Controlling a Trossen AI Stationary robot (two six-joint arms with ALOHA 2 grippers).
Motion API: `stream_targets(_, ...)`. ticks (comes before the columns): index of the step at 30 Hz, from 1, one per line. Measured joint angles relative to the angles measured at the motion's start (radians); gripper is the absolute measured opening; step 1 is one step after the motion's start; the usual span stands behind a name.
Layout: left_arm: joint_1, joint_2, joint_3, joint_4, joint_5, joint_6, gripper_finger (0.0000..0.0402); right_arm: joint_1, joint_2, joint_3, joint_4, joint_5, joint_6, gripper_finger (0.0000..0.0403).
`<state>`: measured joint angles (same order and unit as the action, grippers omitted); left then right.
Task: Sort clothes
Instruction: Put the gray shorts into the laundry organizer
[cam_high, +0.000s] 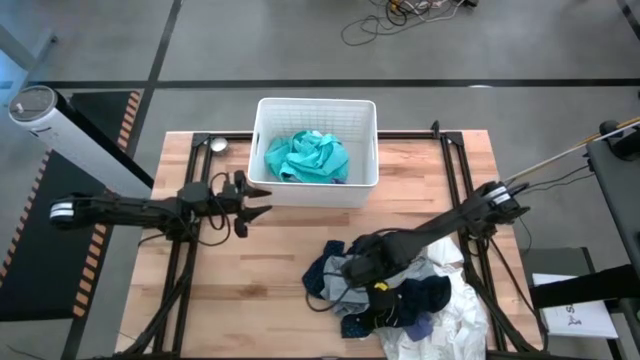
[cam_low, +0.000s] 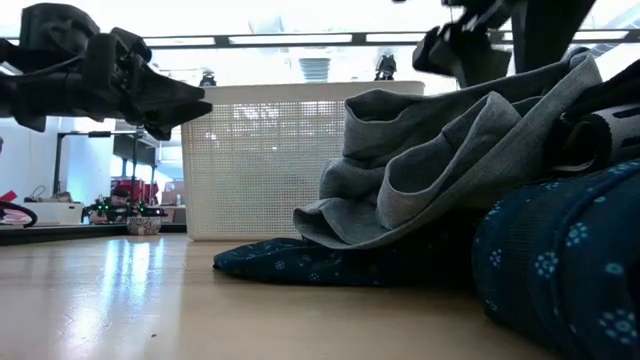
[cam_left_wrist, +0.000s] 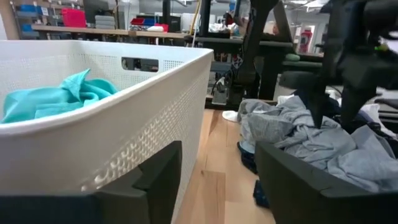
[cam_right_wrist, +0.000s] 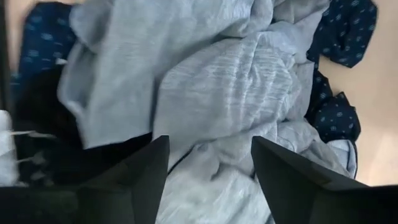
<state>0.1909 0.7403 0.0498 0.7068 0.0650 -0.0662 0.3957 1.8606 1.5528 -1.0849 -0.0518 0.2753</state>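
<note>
Now the teal garment (cam_high: 306, 157) lies in the basket (cam_high: 364, 118), and the left hand (cam_high: 262, 199) hangs apart beside it. The right hand (cam_high: 352, 270), fingers spread, hovers over the grey garment (cam_right_wrist: 217, 81) on the counter's (cam_high: 250, 270) pile; next it must close on that.

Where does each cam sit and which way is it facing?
High: overhead, straight down; both arms, basket, clothes pile.
Low: table height, level across; grey garment, basket behind, left claw open above.
Left wrist: beside the basket, toward the pile; own fingers apart, teal garment inside.
Right wrist: down onto the pile; own fingers apart over grey fabric.
Shared: grey garment in low and both wrist views.
</note>
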Motion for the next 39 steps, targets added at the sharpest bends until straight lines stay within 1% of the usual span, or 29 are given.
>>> stream_targets(3,0.000,0.026,0.000,0.042,0.000,0.000,0.0201,-0.016,0.028,-0.002,0.002,0.000,-0.017,0.0225)
stream_targets(6,-0.001,0.044,0.020,0.052,0.019,0.000,0.0203,-0.033,0.050,-0.002,0.004,-0.001,-0.043,0.0224)
stream_targets(8,-0.008,0.057,0.044,0.054,0.044,0.001,0.0202,-0.041,0.065,-0.002,0.003,-0.001,-0.069,0.0216)
stream_targets(10,-0.021,0.069,0.065,0.051,0.067,0.009,0.0198,-0.045,0.074,-0.002,0.002,-0.001,-0.088,0.0198)
stream_targets(13,-0.059,0.078,0.091,0.053,0.103,0.064,0.0190,-0.045,0.075,-0.002,0.001,0.015,-0.118,0.0155)
stream_targets(15,-0.092,0.079,0.103,0.055,0.106,0.105,0.0183,-0.045,0.074,-0.002,-0.003,0.031,-0.131,0.0119)
stream_targets(19,-0.156,0.072,0.122,0.054,0.086,0.175,0.0167,-0.044,0.044,-0.002,-0.017,0.057,-0.138,0.0040)
stream_targets(20,-0.168,0.068,0.126,0.054,0.074,0.190,0.0163,-0.041,0.034,0.000,-0.025,0.060,-0.142,0.0023)
stream_targets(21,-0.178,0.067,0.131,0.059,0.065,0.204,0.0158,-0.040,0.027,0.008,-0.032,0.067,-0.149,0.0015)
stream_targets(23,-0.194,0.065,0.135,0.058,0.052,0.219,0.0149,-0.033,0.008,0.026,-0.046,0.089,-0.157,0.0014)
stream_targets(27,-0.208,0.061,0.137,0.056,0.049,0.241,0.0126,-0.029,-0.032,0.075,-0.062,0.092,-0.156,0.0025)
stream_targets(32,-0.210,0.059,0.140,0.059,0.049,0.253,0.0093,-0.027,-0.068,0.164,-0.092,0.158,-0.172,0.0009)
stream_targets(34,-0.211,0.058,0.140,0.060,0.048,0.265,0.0078,-0.027,-0.075,0.217,-0.114,0.202,-0.181,0.0007)
stream_targets(39,-0.214,0.053,0.140,0.061,0.048,0.282,0.0038,-0.027,-0.076,0.368,-0.207,0.351,-0.199,0.0009)
